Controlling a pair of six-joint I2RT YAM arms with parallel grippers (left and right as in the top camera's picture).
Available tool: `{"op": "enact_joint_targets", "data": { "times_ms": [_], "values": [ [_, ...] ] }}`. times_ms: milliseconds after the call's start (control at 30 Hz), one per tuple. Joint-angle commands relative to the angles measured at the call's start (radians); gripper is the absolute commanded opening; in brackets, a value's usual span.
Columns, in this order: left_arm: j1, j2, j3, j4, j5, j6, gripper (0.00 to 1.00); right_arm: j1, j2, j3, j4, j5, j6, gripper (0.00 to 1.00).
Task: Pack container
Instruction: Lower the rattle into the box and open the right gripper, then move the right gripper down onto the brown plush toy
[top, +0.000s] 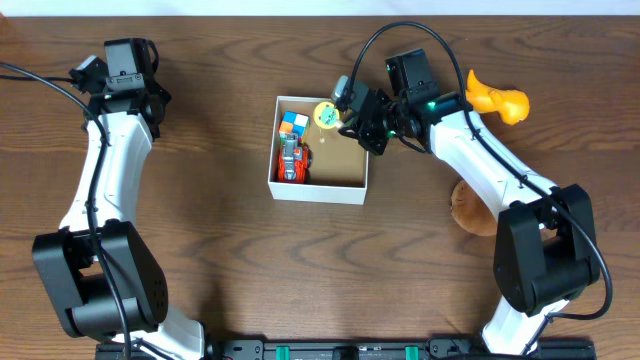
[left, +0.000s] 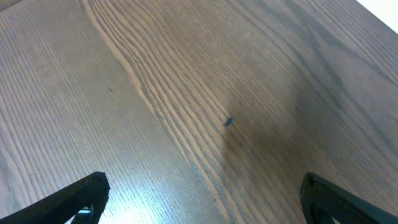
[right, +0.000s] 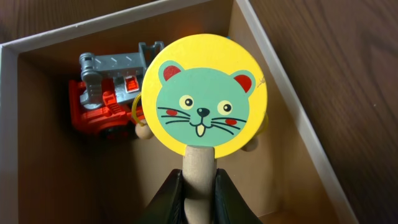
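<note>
My right fingers (right: 166, 199) clamp the wooden handle of a yellow mouse-face toy (right: 205, 102) over the container (top: 318, 191); my left fingers (left: 78, 198) hang apart above the worktop (left: 217, 93).

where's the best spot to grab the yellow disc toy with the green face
By the wooden stem below the face, coming in from the stem end, as the right gripper does: the stem is narrow and fits between the fingers, while the yellow disc is much wider.

Overhead down; right wrist nearer container (right: 56, 180)
</note>
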Motion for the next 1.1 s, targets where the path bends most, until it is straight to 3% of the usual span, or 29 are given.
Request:
{"op": "enact_joint_targets", "data": {
  "times_ms": [0,67,200,300,500,733,800,967,1067],
  "values": [
    [0.002,-0.025,0.023,-0.003,-0.02,0.013,0.98,0.006,0.004,0.018,0.011,-0.026,-0.011,0.09],
    [0.002,-0.025,0.023,-0.003,-0.02,0.013,0.98,0.006,0.004,0.018,0.039,-0.027,0.013,0.32],
    [0.002,-0.025,0.023,-0.003,-0.02,0.013,0.98,0.006,0.004,0.018,0.091,-0.027,0.07,0.54],
    [0.002,-0.025,0.023,-0.003,-0.02,0.013,0.98,0.006,0.004,0.018,0.103,-0.027,0.077,0.58],
    [0.002,-0.025,0.023,-0.003,-0.02,0.013,0.98,-0.016,-0.022,0.06,0.111,-0.013,0.234,0.53],
    [0.002,-0.025,0.023,-0.003,-0.02,0.013,0.98,-0.129,-0.193,0.127,-0.163,0.174,0.357,0.54],
    [0.002,-0.025,0.023,-0.003,-0.021,0.013,0.98,-0.166,-0.257,0.128,-0.265,0.243,0.357,0.58],
    [0.002,-0.025,0.023,-0.003,-0.02,0.013,0.98,-0.23,-0.362,0.128,-0.5,0.354,0.364,0.86],
    [0.002,-0.025,0.023,-0.003,-0.02,0.013,0.98,-0.251,-0.364,0.125,-0.637,0.399,0.42,0.9]
  ]
}}
